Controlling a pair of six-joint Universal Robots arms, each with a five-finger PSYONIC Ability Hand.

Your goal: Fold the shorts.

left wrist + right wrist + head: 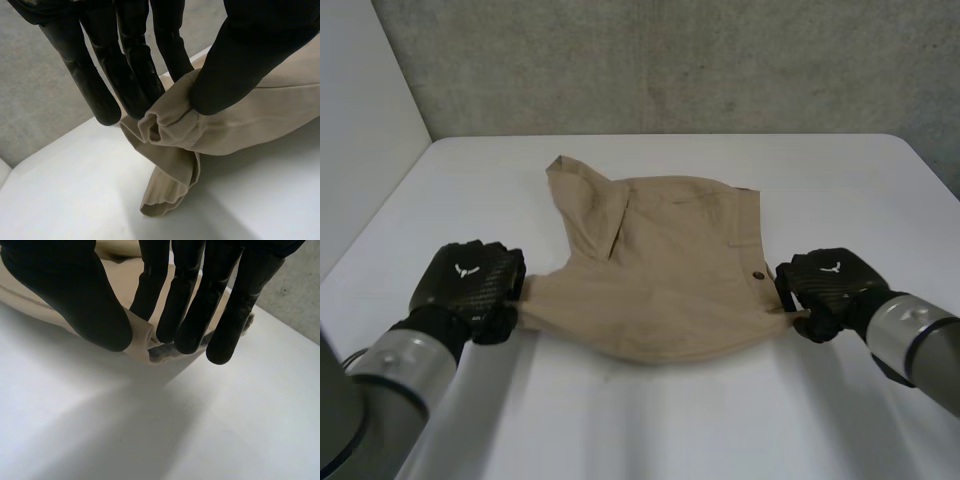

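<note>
Fingers (132, 75) and thumb of the left hand (468, 283) pinch a bunched corner of the tan shorts (665, 270) at their 8 o'clock. The right hand (825, 282) pinches the 4 o'clock corner likewise. The shorts spread between the two on the smooth white table (650, 420). One leg (585, 195) lies folded over at 11 o'clock. The cloth is finely ribbed, and a dark button (757, 274) sits near the right hand.

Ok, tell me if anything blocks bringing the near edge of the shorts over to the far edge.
Nothing visible does. The left hand and right hand each pinch a near corner of the shorts, and the table beyond the far edge lies bare.
</note>
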